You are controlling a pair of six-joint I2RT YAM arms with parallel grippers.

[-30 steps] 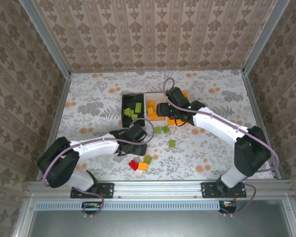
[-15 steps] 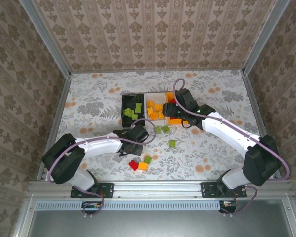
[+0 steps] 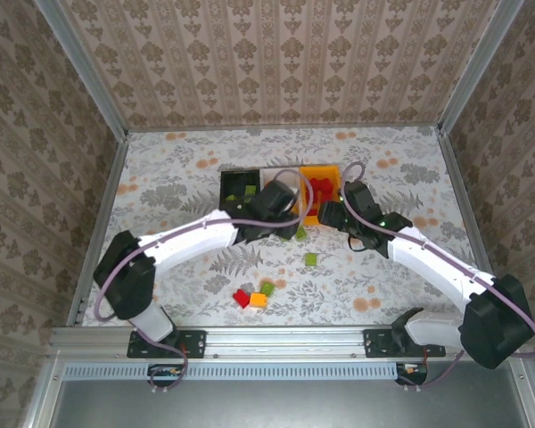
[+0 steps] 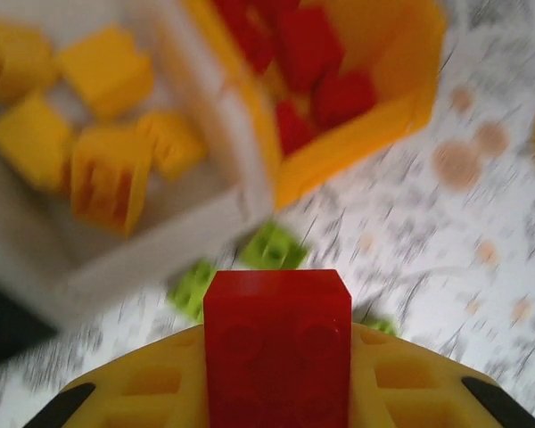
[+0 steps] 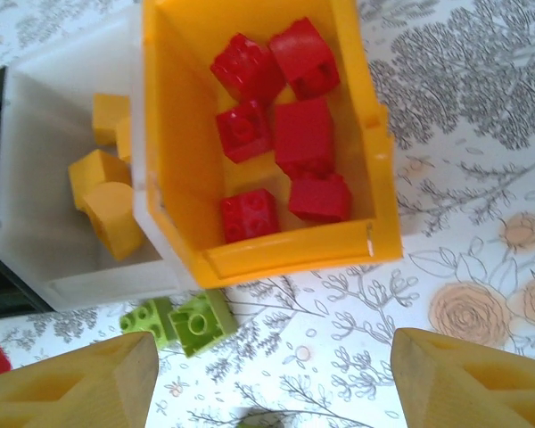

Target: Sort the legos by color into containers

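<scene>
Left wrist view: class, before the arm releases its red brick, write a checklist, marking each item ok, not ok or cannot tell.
1. Red brick clamped in left gripper: ok.
2. Brick over orange-yellow bin: not ok, the bin lies ahead.
3. Bin's contents all red: ok.
4. Right gripper open, empty: ok.
5. Clearance between the two arms near the bin: cannot tell.

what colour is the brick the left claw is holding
Red; the brick shows best in the left wrist view, gripped by the left claw.
</scene>
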